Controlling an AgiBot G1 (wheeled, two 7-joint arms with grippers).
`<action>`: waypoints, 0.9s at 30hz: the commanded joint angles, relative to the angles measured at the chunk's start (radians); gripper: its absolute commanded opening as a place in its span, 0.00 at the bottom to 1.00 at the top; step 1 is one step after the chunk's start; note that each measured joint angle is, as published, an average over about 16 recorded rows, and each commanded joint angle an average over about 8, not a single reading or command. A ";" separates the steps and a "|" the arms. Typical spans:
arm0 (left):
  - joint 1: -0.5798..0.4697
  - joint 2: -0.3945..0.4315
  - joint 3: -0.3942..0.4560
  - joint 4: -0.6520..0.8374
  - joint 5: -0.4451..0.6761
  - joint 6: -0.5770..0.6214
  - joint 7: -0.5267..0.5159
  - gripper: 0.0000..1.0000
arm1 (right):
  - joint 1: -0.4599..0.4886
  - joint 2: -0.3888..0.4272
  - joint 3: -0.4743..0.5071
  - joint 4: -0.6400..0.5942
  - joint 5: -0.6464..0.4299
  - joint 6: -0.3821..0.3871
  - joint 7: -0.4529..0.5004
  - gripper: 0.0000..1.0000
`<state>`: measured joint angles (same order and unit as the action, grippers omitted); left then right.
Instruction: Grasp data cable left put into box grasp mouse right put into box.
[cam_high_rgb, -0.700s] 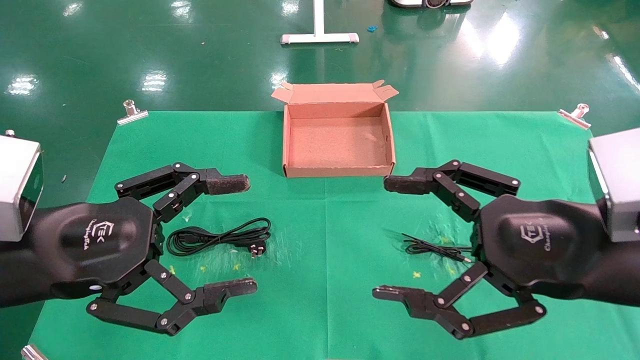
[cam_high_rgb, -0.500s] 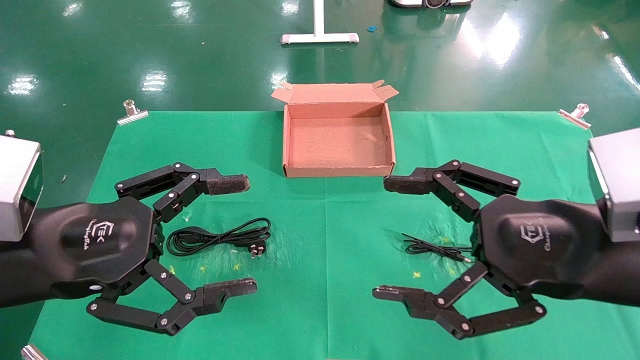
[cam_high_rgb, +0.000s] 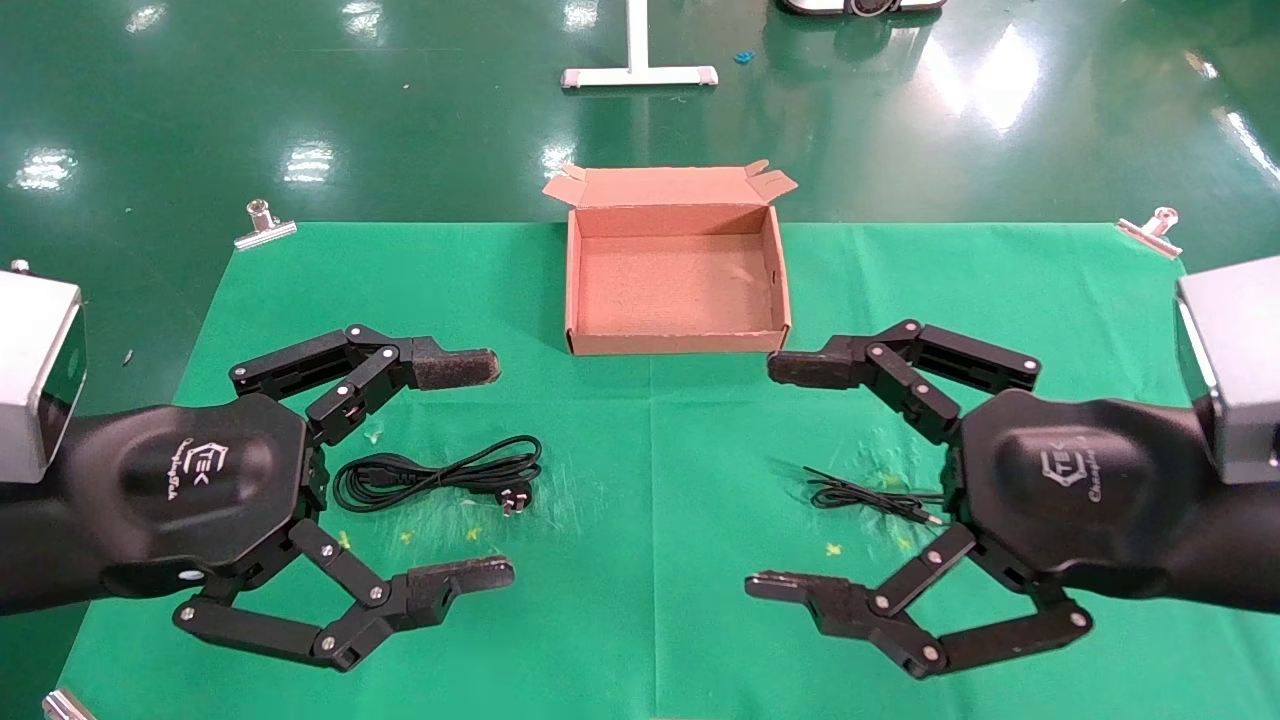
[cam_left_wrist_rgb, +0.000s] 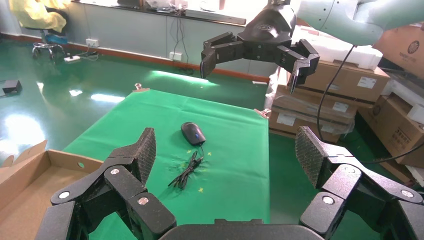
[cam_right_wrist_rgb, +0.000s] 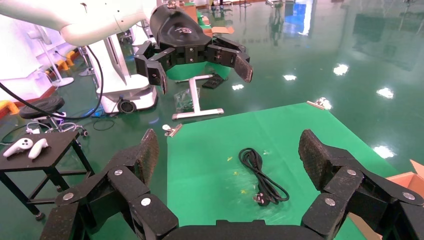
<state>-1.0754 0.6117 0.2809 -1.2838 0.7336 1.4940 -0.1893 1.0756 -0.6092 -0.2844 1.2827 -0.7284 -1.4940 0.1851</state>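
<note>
The data cable (cam_high_rgb: 440, 475), a thick black looped cord with a pronged plug, lies on the green cloth under my open left gripper (cam_high_rgb: 482, 470); it also shows in the right wrist view (cam_right_wrist_rgb: 262, 180). The black mouse (cam_left_wrist_rgb: 193, 133) with its thin wire (cam_left_wrist_rgb: 186, 171) lies on the cloth; in the head view my right hand hides the mouse and only the wire (cam_high_rgb: 870, 497) shows. My right gripper (cam_high_rgb: 775, 477) is open and empty above it. The brown box (cam_high_rgb: 670, 343) stands open and empty at the cloth's far middle, between the two grippers.
Metal clips (cam_high_rgb: 265, 225) (cam_high_rgb: 1150, 230) hold the cloth's far corners. A white stand base (cam_high_rgb: 640, 75) is on the floor beyond the box. Stacked cartons (cam_left_wrist_rgb: 340, 95) stand off the table beyond the mouse side. A small black side table (cam_right_wrist_rgb: 40, 150) stands beyond the cable side.
</note>
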 joint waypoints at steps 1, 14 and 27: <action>0.000 0.000 0.000 0.000 0.000 0.000 0.000 1.00 | 0.000 0.000 0.000 0.000 0.001 0.000 0.000 1.00; -0.130 -0.040 0.136 -0.068 0.362 -0.003 -0.109 1.00 | 0.036 0.055 -0.048 0.056 -0.221 0.062 -0.008 1.00; -0.426 0.182 0.429 -0.067 0.934 0.029 -0.270 1.00 | 0.104 0.057 -0.096 0.072 -0.373 0.077 0.016 1.00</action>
<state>-1.4920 0.7901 0.7024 -1.3508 1.6655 1.5247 -0.4747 1.1751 -0.5472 -0.3761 1.3546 -1.0949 -1.4164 0.2002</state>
